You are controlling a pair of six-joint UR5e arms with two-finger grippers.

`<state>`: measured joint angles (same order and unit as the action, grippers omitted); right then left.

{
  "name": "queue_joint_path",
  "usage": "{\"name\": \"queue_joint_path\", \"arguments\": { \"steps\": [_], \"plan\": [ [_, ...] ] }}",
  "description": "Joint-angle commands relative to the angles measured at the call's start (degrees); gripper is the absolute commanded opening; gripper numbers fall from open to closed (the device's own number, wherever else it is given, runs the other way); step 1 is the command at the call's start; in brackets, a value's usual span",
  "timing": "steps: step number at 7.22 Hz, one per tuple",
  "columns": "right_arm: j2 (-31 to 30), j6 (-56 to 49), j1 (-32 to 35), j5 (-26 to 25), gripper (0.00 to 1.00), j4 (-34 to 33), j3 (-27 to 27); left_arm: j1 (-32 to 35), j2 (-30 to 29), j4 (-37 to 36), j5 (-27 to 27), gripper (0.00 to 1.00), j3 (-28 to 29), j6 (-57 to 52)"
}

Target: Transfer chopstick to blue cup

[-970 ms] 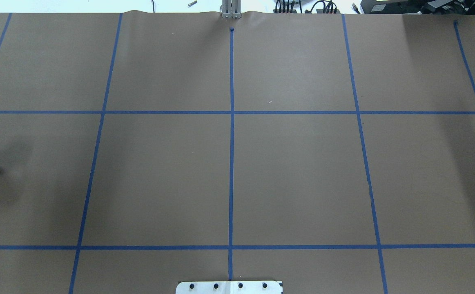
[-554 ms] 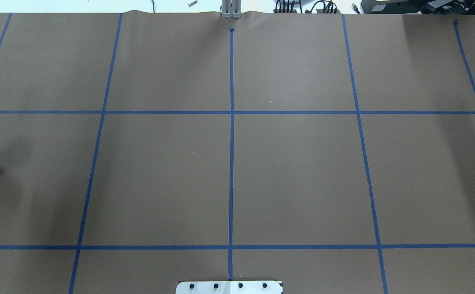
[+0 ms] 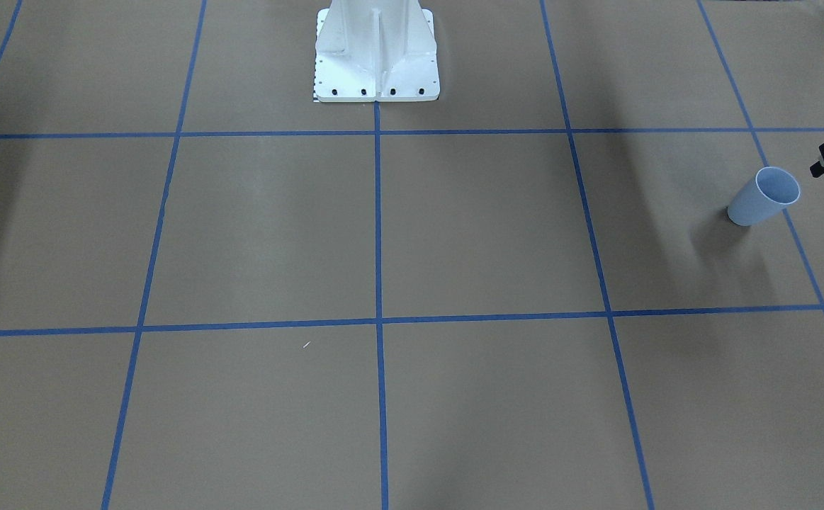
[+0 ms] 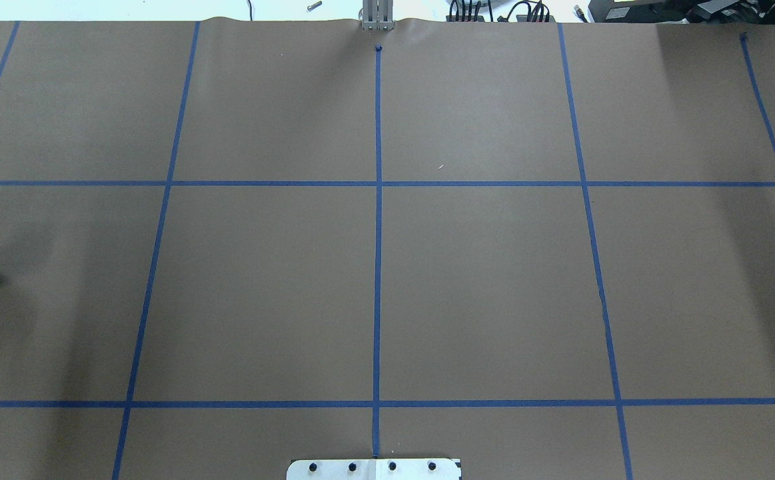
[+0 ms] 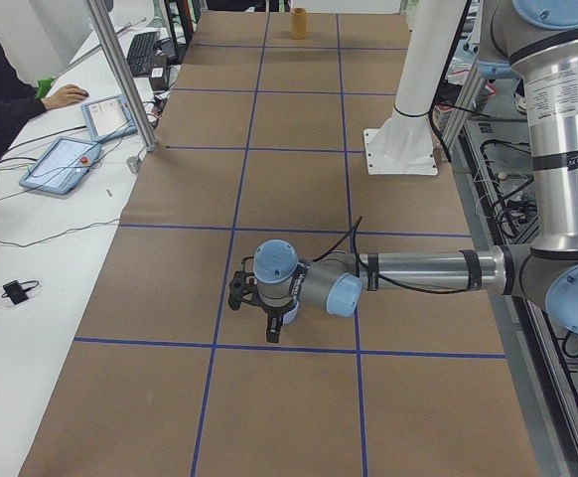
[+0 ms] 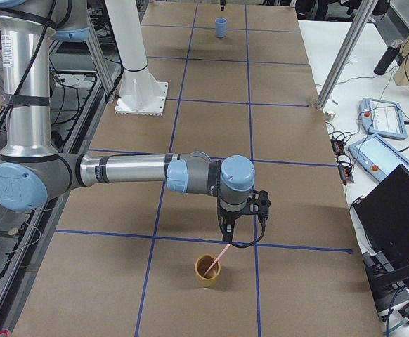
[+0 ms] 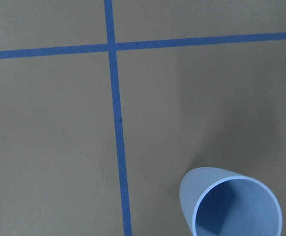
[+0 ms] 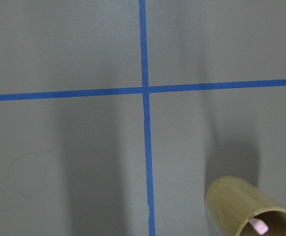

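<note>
The thin pink chopstick stands tilted in the tan bamboo cup just beneath the right end effector, whose opening width cannot be told.

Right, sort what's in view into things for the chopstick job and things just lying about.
For the job:
blue cup
pink chopstick
bamboo cup that the chopstick stands in

Just lying about, on the side bench:
keyboard
tablet
</note>
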<state>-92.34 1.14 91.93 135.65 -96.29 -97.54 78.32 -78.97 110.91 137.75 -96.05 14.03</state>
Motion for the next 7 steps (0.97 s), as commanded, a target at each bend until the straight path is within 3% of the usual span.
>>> {"name": "queue_joint_path", "arguments": {
  "steps": [1, 7],
  "plan": [
    [0.14, 0.00, 0.00, -0.04, 1.00, -0.04, -0.02, -2.46, -2.40, 0.18, 0.15, 0.99, 2.43, 0.56],
    [0.23, 0.09, 0.00, -0.04, 1.00, -0.04, -0.02, -5.98, -4.53, 0.27, 0.42, 0.98, 5.69, 0.38]
  ]
}}
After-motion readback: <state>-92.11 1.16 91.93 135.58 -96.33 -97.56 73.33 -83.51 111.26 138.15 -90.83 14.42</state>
